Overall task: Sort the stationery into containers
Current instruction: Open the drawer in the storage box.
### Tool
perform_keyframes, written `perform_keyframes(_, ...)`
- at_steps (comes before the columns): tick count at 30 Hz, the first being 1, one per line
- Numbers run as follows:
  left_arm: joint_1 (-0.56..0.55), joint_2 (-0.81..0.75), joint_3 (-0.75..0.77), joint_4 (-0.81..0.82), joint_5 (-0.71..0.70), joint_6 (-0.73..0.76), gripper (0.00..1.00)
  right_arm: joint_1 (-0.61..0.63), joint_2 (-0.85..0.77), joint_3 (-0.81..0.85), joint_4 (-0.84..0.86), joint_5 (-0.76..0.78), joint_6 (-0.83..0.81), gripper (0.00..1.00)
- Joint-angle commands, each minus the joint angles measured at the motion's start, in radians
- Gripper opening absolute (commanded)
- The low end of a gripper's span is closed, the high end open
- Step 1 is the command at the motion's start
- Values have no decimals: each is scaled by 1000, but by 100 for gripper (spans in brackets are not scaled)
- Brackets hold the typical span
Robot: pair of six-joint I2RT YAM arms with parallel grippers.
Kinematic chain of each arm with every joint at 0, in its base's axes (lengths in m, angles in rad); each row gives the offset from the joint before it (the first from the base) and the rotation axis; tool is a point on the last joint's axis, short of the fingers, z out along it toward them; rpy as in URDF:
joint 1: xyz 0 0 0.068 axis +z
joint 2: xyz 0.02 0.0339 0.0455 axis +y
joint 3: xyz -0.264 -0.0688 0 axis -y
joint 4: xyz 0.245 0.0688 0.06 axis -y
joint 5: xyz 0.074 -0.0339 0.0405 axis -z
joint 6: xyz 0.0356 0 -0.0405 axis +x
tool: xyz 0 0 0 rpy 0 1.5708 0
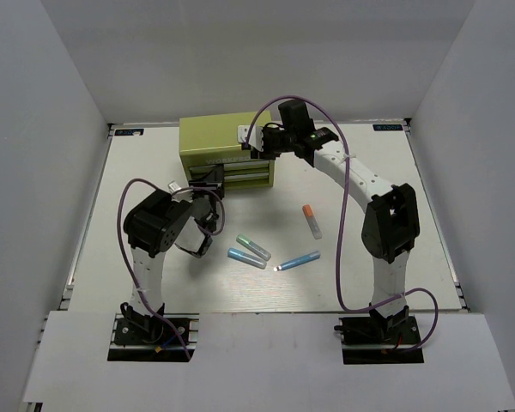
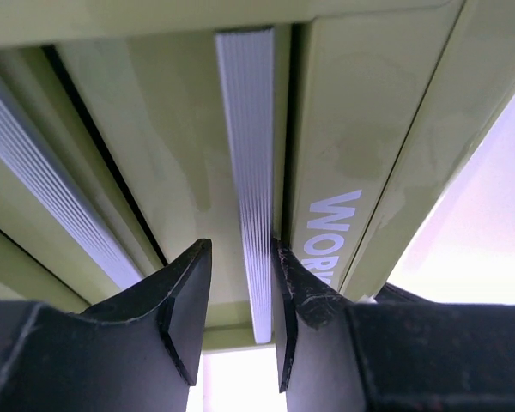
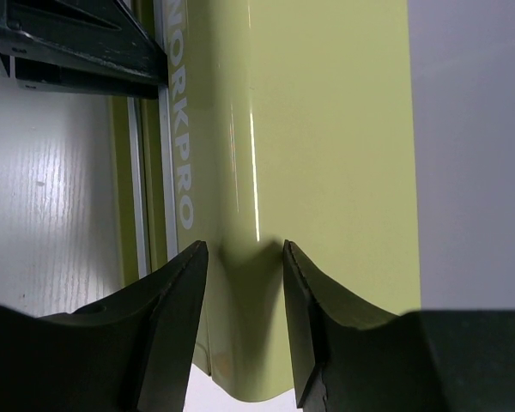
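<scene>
While the chest (image 1: 210, 137) sits at upper centre of the bench (image 1: 240, 292), your right hand (image 3: 243, 249) rests released, jaws apart, on its upper right corner; use it as a brace. Your left hand (image 2: 240, 249) straddles a ribbed drawer handle (image 2: 249, 129); I cannot tell whether it is clenched. Grip firmly, then pull straight back. Four markers (image 1: 253, 247) wait mid-frame, below the chest.

A pale wood-grain worktop (image 1: 240, 292), boxed in by white panels (image 1: 34, 129) at nine, twelve and three o'clock.
</scene>
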Motion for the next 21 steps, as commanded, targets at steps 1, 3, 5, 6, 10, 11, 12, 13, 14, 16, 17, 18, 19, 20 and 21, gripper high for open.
perform_keyframes(1, -30, 99, 20, 267, -61, 32, 43, -14, -25, 14, -146, 11, 1, 46)
perform_keyframes(3, -40, 117, 41, 278, -72, 32, 43, -14, -26, 16, -146, 13, 3, 46)
perform_keyframes(5, -40, 117, 51, 266, -81, 32, 43, -14, -26, 14, -149, 14, 3, 46)
perform_keyframes(6, -40, 117, 51, 266, -81, 32, 43, -14, -28, 13, -150, 13, 1, 46)
perform_keyframes(10, -49, 108, 60, 257, -102, 32, 43, -17, -29, 8, -152, 14, 3, 46)
perform_keyframes(11, -49, 108, 60, 257, -112, 32, 40, -15, -29, 9, -150, 16, 1, 46)
perform_keyframes(12, -49, 108, 60, 257, -112, 32, 39, -15, -29, 9, -152, 16, 1, 46)
perform_keyframes(13, -49, 108, 60, 257, -112, 32, 36, -17, -29, 9, -149, 19, 0, 46)
perform_keyframes(14, -49, 108, 60, 270, -112, 32, 34, -17, -29, 11, -150, 17, 0, 44)
perform_keyframes(16, -59, 117, 51, 284, -112, 32, 26, -17, -28, 13, -152, 17, -2, 44)
perform_keyframes(17, -59, 126, 51, 293, -112, 32, 22, -15, -28, 13, -152, 17, 0, 44)
perform_keyframes(18, -59, 127, 51, 294, -112, 32, 17, -15, -28, 16, -150, 17, -2, 44)
perform_keyframes(19, -59, 127, 42, 294, -112, 32, 15, -17, -26, 14, -153, 16, -2, 44)
perform_keyframes(20, -59, 127, 41, 294, -112, 32, 13, -15, -25, 17, -150, 16, 1, 44)
perform_keyframes(21, -68, 127, 41, 294, -112, 32, 8, -14, -22, 20, -153, 17, 0, 44)
